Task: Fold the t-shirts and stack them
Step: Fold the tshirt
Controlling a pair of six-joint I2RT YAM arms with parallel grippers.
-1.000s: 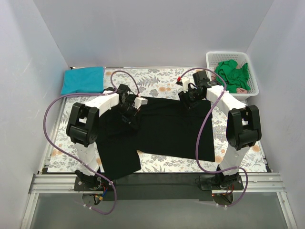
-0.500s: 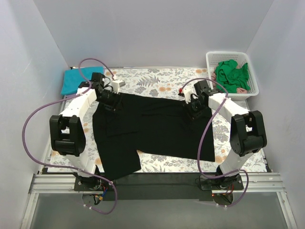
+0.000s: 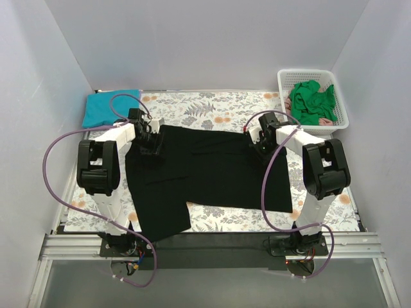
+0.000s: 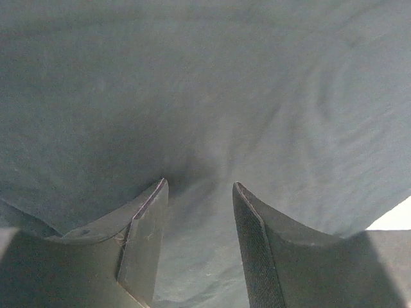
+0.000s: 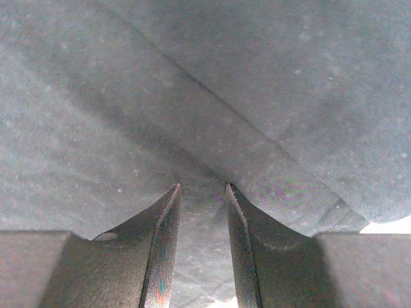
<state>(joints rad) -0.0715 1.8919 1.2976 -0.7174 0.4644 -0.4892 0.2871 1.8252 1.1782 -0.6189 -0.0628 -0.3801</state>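
You see the black t-shirt [image 3: 212, 173] spread flat over the floral table cover [image 3: 205, 106]. Its far edge runs nearly straight, and one flap at its near left corner hangs toward the arm bases. Your left gripper [image 3: 153, 142] sits on the shirt's far left corner. In the left wrist view its fingers [image 4: 144, 231] stand moderately apart, tips down against the dark cloth, which dimples slightly between them; nothing is pinched there. Your right gripper [image 3: 260, 144] sits on the shirt's far right part, just inside its right edge. Its fingers [image 5: 160, 256] stand closer together, leaving a narrow gap. The tips press on the fabric, and a crease runs diagonally down into that gap. You cannot tell from the wrist view whether any cloth is caught between them. Beyond the shirt's far left corner lies the folded teal t-shirt [image 3: 109, 108]. Beyond its far right corner stands the white basket [image 3: 339, 96] holding the crumpled green t-shirts [image 3: 311, 101].
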